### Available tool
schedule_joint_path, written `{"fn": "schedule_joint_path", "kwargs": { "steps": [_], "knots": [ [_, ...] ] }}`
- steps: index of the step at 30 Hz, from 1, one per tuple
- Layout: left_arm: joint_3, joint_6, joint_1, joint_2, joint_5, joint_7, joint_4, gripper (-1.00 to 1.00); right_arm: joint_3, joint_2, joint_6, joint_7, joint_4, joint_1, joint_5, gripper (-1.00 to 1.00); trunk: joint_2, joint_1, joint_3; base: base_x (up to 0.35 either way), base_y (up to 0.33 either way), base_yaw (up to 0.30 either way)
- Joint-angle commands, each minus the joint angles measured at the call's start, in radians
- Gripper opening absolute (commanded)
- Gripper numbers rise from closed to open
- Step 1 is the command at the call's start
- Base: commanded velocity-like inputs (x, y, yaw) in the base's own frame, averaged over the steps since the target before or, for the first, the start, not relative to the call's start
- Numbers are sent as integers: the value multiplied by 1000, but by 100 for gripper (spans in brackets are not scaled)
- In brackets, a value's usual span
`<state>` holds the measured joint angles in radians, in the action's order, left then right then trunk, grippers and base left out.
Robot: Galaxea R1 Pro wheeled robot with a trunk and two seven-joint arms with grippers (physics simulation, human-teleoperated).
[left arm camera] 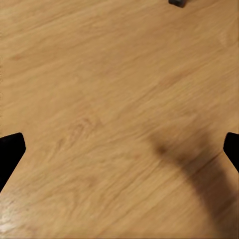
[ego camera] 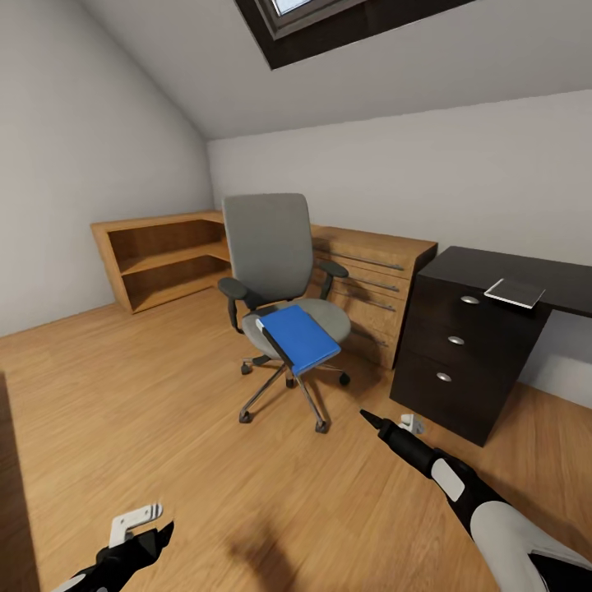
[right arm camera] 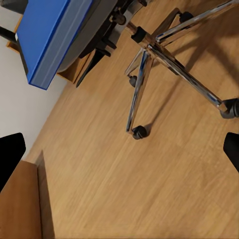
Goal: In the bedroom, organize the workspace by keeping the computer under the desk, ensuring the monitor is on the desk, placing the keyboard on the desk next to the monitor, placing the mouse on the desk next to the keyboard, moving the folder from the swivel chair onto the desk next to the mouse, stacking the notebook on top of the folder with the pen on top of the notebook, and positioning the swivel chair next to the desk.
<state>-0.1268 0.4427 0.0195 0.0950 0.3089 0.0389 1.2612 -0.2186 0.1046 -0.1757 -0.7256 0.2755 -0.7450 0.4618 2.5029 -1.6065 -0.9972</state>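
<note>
**Folder on the chair seat, both grippers empty**

The blue folder (ego camera: 298, 337) lies on the seat of the swivel chair (ego camera: 271, 247), overhanging its front edge. The chair stands on the wooden floor (ego camera: 164, 427), near the drawer end of the black desk (ego camera: 460, 353). A flat pale-edged item (ego camera: 515, 292), possibly the notebook, rests near the desk's front edge. The left gripper (left arm camera: 119, 149) and right gripper (right arm camera: 119, 149) have fingers spread, holding nothing.

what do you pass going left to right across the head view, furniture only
wooden shelf unit → swivel chair carrying the folder → wooden dresser → desk
</note>
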Motion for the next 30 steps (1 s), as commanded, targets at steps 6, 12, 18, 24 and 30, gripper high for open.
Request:
{"fn": "schedule_joint_path", "kwargs": {
  "steps": [6,12,18,24,30],
  "knots": [
    [-1,-47,0,0,10,4,-31,100,-5,-3,-13,-5,0,-1,13,100,0,0,-1,0,0,0],
    [0,-70,0,0,9,4,-40,100,-8,-5,-12,-7,4,-1,23,100,0,0,-1,0,0,0],
    [-2,-75,0,1,10,4,-53,100,-8,-4,-15,-34,1,-1,65,100,0,0,-1,0,0,0],
    [-2,-76,0,2,10,4,-56,100,-7,-4,-16,-136,-1,-1,79,100,0,0,-1,0,0,0],
    [-2,-76,0,2,10,4,-57,100,-6,-4,-16,-230,-5,-1,82,100,0,0,-1,0,0,0]
  ]
}}
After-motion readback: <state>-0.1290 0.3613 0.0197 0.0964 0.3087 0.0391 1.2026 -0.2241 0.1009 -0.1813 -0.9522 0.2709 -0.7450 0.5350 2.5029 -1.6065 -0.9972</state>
